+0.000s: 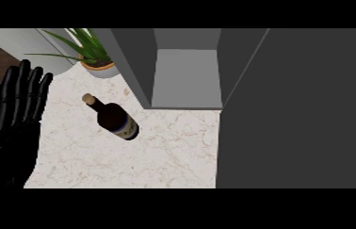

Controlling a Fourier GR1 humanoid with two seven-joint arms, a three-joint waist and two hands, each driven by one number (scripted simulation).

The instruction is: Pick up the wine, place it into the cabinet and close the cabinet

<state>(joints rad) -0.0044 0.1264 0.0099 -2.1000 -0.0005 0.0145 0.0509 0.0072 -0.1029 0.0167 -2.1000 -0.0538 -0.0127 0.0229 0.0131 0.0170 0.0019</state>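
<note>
Wine bottle (115, 119) on marble worktop (167, 157), centre-left of frame, cork end toward upper left, near open cabinet (186, 77). Left hand (20, 105) at left edge: fingers straight, empty, apart from bottle. Potted plant (97, 63) upper left.

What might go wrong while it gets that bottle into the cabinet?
The bottle sits free on the counter; a clumsy touch from the left hand, open at the view's left edge, might knock it away. The cabinet has a narrow-looking opening beside its open door, so the bottle might bump an edge. The plant nearby might get brushed.
</note>
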